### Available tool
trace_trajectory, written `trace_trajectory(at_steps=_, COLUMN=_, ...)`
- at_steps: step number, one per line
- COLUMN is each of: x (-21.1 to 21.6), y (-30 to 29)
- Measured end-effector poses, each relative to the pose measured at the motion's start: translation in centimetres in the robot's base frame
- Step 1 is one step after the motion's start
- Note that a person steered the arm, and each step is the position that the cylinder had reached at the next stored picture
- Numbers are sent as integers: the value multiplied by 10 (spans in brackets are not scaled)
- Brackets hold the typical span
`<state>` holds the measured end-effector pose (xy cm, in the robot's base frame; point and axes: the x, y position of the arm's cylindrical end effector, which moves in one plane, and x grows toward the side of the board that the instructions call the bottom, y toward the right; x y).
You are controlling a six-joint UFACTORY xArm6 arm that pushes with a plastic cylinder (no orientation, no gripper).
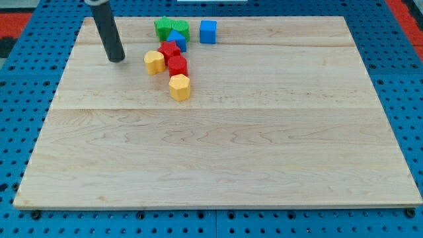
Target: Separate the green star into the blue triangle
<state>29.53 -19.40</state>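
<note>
Sitting left of green star [165, 28]: my tip [117, 59].

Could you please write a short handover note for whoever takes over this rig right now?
My tip rests on the wooden board, to the view's left of the block cluster and touching no block.
The green star-shaped block sits near the view's top, pressed against the blue triangular block just below it.
A blue cube stands apart to the view's right; two red blocks and two yellow blocks lie below.
Done: nothing visible. Left: part the star and the triangle.
</note>
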Motion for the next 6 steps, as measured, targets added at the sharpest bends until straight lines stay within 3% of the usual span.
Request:
trace_trajectory(at_steps=2, x=-100, y=42)
trace_trajectory(at_steps=4, x=-82, y=137)
trace_trajectory(at_steps=6, x=-60, y=87)
